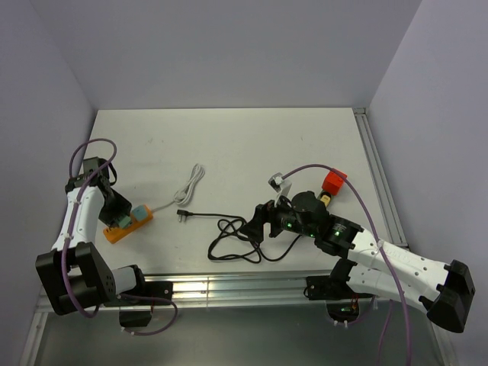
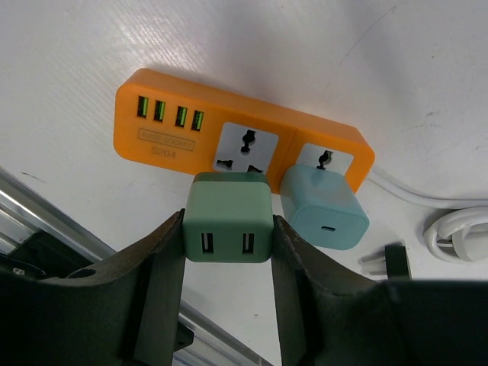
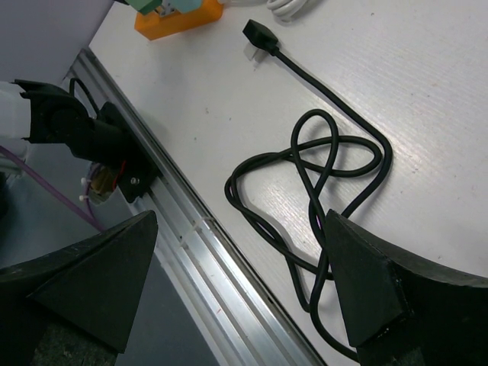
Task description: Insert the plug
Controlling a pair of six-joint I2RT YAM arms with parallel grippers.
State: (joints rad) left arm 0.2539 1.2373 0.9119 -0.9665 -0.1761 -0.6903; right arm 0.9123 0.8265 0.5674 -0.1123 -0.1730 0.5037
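My left arm [image 1: 76,221] rises from its base at the near-left corner, folds over at the top and drops its wrist steeply. The left gripper [image 2: 229,229] points down at the counter [image 1: 229,145], its fingers [image 2: 164,267] pressed shut on the two sides of a green USB charger [image 2: 229,217]. My right arm [image 1: 396,267] lies low with its elbow out to the far right and the forearm reaching back toward the middle, the right gripper [image 3: 236,267] facing left with its fingers [image 3: 99,274] spread wide apart.
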